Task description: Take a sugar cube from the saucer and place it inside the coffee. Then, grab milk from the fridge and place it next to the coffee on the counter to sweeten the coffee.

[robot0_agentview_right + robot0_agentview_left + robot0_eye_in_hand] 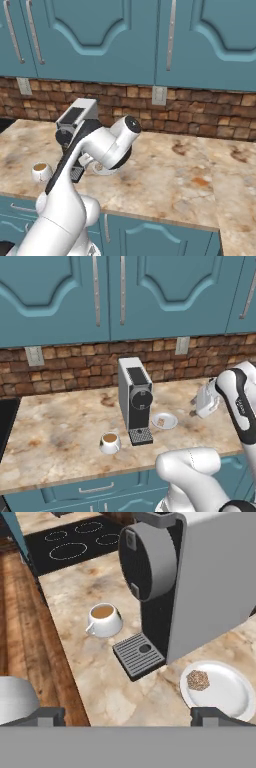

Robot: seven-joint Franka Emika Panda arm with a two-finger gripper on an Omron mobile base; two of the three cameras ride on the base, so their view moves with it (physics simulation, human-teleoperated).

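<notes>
The sugar cube (198, 680), a tan lump, lies on the white saucer (225, 697) to the right of the coffee machine's base. The same saucer (170, 422) carries the cube (161, 420) in the left base view. The coffee (110, 442), a white cup with brown liquid, stands left of the machine's drip tray; it is also in the hand view (104, 618) and the right base view (41, 171). My gripper (194, 407) hovers open to the right of the saucer, above the counter (60, 426), with nothing between its fingertips (215, 714). The milk and the fridge are out of view.
The tall grey-and-black coffee machine (135, 398) stands between cup and saucer, its drip tray (138, 654) jutting forward. A black stovetop (75, 542) lies beyond the cup at the counter's left end. A brick backsplash (75, 363) and teal wall cabinets (150, 291) rise behind.
</notes>
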